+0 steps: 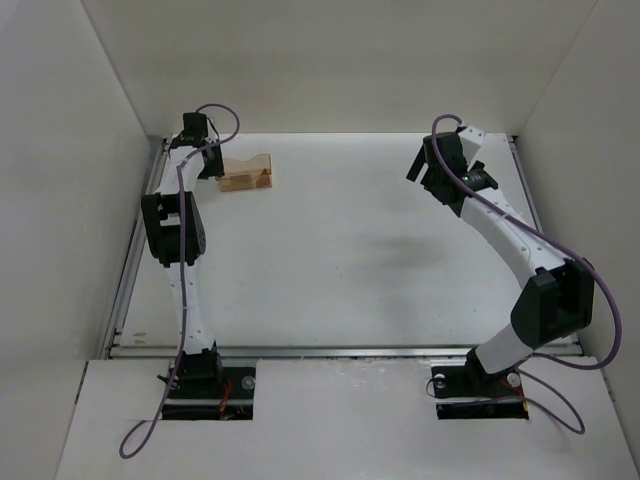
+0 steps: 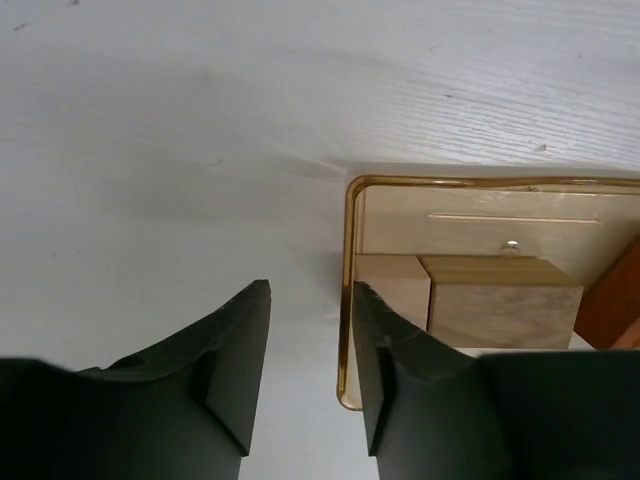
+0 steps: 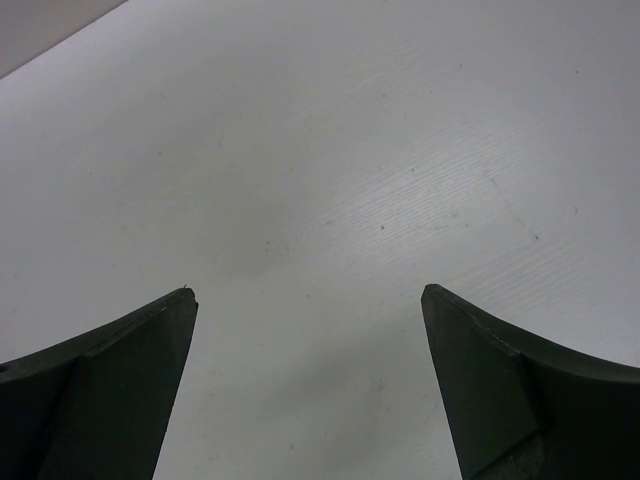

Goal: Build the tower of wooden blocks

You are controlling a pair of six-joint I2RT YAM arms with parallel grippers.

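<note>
Left wrist shows grainy tan wooden cuboids [image 2: 505, 300] in a gold-rimmed tray [image 2: 349, 260].

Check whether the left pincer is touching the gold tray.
Cannot tell. Left wrist view: the left pincer has one finger overlapping the gold tray rim, hiding any contact.

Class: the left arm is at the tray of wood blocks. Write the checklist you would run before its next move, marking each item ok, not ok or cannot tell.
1. Left gripper lined up at the tray edge: ok.
2. Its jaws clamped on something: not ok; a gap shows, with the tray rim inside it.
3. Tan blocks lying in the tray: ok.
4. Reddish-brown piece reachable: cannot tell; it is cut off by the frame.
5. Right gripper open, empty and away from the tray: ok.
</note>
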